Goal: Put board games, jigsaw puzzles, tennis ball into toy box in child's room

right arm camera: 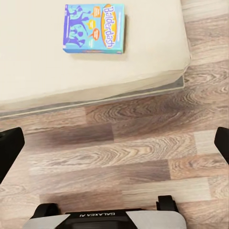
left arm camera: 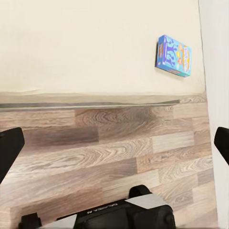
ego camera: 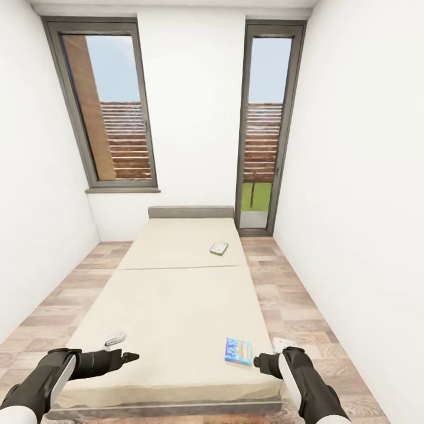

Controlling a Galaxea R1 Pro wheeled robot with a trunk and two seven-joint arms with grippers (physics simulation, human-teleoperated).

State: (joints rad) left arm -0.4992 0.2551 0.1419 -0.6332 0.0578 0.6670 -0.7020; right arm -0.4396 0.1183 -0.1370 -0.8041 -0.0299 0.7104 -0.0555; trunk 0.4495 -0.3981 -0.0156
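Beige bed (ego camera: pixel 176 306) — two board games (ego camera: pixel 238 351), both hands open.

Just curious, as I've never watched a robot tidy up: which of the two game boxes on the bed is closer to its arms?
The blue Balderdash box, near the bed's foot beside the right tool. The green-and-white box lies far up towards the headboard.

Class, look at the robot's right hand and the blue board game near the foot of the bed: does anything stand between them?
Nothing visible does. The blue board game lies flat on the bed beside the right hand, with bare mattress between them.
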